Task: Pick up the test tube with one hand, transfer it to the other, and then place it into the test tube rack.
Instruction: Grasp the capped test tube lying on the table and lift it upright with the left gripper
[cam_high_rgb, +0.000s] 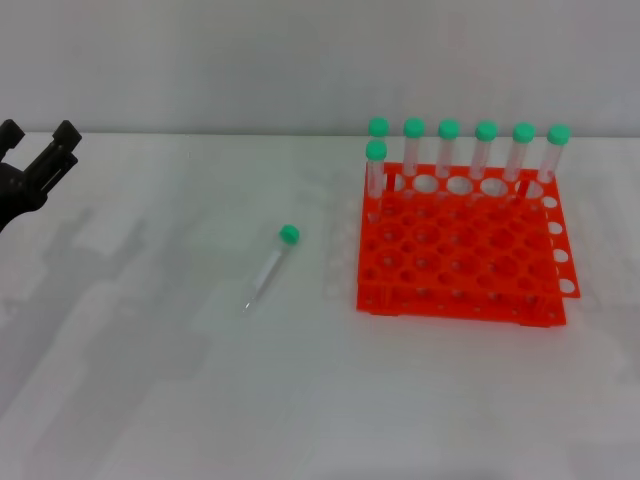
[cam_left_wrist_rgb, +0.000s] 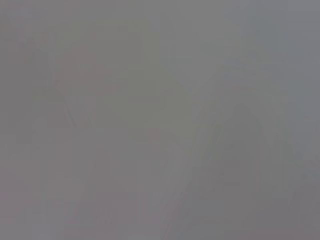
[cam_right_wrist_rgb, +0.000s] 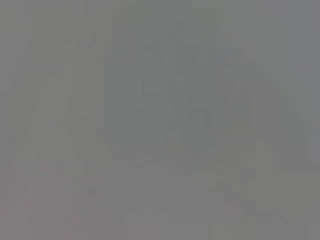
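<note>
A clear test tube (cam_high_rgb: 267, 267) with a green cap lies flat on the white table, its cap toward the back and its tapered tip toward me. To its right stands the orange test tube rack (cam_high_rgb: 456, 250), with several green-capped tubes (cam_high_rgb: 449, 150) upright along its far row and one at its far left corner. My left gripper (cam_high_rgb: 38, 148) is at the far left edge of the head view, well away from the lying tube, its black fingers spread open and holding nothing. My right gripper is out of view. Both wrist views show only blank grey.
The white table (cam_high_rgb: 200, 400) stretches around the tube and rack, with a pale wall behind it. Nothing else stands on it.
</note>
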